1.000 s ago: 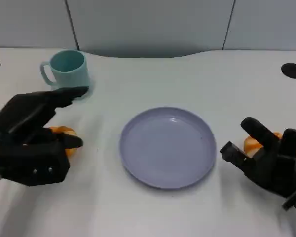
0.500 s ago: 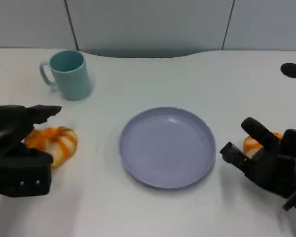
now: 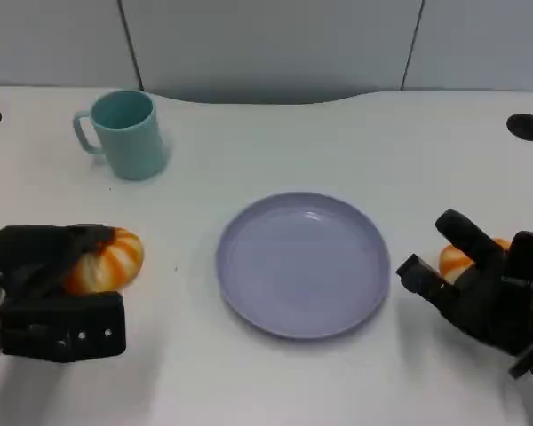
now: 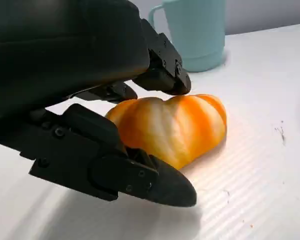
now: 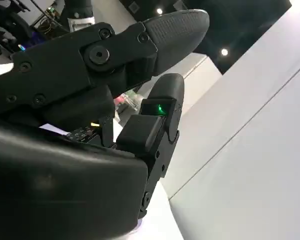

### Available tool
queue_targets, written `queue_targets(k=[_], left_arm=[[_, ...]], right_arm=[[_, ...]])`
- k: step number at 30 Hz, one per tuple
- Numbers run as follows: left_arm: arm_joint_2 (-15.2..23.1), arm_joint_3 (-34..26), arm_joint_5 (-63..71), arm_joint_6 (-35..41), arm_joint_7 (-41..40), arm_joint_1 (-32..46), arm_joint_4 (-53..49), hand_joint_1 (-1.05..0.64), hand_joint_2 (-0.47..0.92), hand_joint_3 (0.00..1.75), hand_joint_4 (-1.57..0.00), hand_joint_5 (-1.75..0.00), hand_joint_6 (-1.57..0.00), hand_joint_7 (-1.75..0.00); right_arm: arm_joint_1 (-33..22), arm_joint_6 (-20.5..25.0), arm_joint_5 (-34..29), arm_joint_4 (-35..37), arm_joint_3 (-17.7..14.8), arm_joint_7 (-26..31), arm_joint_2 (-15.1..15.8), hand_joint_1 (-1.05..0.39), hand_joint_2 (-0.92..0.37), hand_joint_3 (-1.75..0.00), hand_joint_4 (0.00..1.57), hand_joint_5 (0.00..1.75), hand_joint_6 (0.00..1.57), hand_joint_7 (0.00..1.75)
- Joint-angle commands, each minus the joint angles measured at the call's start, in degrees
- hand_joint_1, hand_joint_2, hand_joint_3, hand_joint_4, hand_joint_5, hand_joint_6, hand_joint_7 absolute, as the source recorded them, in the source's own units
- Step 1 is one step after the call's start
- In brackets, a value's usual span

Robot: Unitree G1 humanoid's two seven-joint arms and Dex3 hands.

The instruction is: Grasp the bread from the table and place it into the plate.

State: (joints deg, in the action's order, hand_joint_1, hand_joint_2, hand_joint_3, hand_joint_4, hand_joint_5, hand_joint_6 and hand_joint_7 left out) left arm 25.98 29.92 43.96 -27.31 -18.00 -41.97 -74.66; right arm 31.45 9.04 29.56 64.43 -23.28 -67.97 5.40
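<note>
— Where's the bread [image 3: 105, 260]?
— Near the table's [image 3: 275, 142] left edge, well apart from the plate [image 3: 303, 264], lying on the surface.
— Held?
— Flanked by the left hand [image 3: 49, 288], fingers [image 4: 140, 175] curled along both sides of it; real clamping contact can't be told.
— And the right hand [image 3: 489, 288]?
— Near the right edge, fingers spread and raised, holding nothing, just in front of a second orange bun [image 3: 457, 260].
— Anything else?
— A teal mug [image 3: 124, 133] toward the far left corner. Plate in the middle.
</note>
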Motion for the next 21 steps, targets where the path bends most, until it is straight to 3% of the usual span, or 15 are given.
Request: queue_targets(k=[1, 4, 8, 12, 14, 15, 18, 21], left_arm=[[-1.86, 1.80, 1.29, 2.77, -1.89, 0.20, -2.15, -0.45, 0.86, 0.01, -0.85, -0.32, -0.85, -0.07], [-2.78, 1.34, 0.62, 3.24, -2.63, 0.73, -2.75, -0.32, 0.89, 0.01, -0.89, -0.58, -1.05, -0.05], [-3.40, 2.15, 1.29, 4.75, -3.65, 0.86, -3.09, -0.26, 0.91, 0.00, -0.87, -0.90, -1.17, -0.03], [-2.97, 2.05, 0.77, 3.68, -4.17, 0.95, -3.12, -0.25, 0.90, 0.00, -0.85, -0.97, -1.21, -0.03], [-2.46, 1.75, 0.35, 2.53, -4.36, 0.92, -3.04, -0.21, 0.89, 0.00, -0.77, -1.12, -1.24, -0.06], [-1.91, 1.63, 0.14, 1.58, -4.54, 0.65, -2.82, -0.20, 0.88, 0.00, -0.76, -1.14, -1.24, -0.06], [-0.72, 0.35, -1.58, -1.22, -5.25, -0.16, -2.11, -0.21, 0.89, 0.00, -0.81, -0.98, -1.20, -0.03], [0.38, -2.82, -4.60, -5.50, -7.50, -1.01, -1.02, -0.17, 0.88, 0.00, -0.84, -0.99, -1.19, -0.02]], right_arm=[[0.10, 0.79, 0.10, -0.56, -0.17, 0.25, 0.79, -0.58, -0.90, -0.01, 0.71, 1.29, 1.03, 0.29], [-0.33, 1.00, 0.35, -1.10, -0.26, -0.06, 0.65, -0.57, -0.90, 0.00, 0.70, 1.31, 1.03, 0.28], [-0.66, 0.63, 0.27, -1.53, -0.22, -0.09, 0.65, -0.57, -0.91, -0.01, 0.70, 1.30, 1.04, 0.27], [-0.55, 1.18, 0.36, -1.37, -0.22, -0.54, 0.71, -0.57, -0.92, -0.01, 0.69, 1.30, 1.03, 0.26], [-0.76, 1.18, 0.30, -1.75, -0.18, -0.11, 0.62, -0.57, -0.91, 0.00, 0.69, 1.30, 1.04, 0.25], [-0.63, 1.26, 0.24, -1.68, -0.13, -0.09, 0.65, -0.57, -0.91, 0.00, 0.69, 1.30, 1.04, 0.25], [-0.09, 1.46, 0.14, -1.14, -0.06, -0.35, 0.74, -0.57, -0.92, 0.00, 0.69, 1.30, 1.04, 0.25], [0.44, 1.34, 0.15, -0.35, -0.16, -0.87, 0.71, -0.57, -0.92, 0.00, 0.69, 1.31, 1.05, 0.25]])
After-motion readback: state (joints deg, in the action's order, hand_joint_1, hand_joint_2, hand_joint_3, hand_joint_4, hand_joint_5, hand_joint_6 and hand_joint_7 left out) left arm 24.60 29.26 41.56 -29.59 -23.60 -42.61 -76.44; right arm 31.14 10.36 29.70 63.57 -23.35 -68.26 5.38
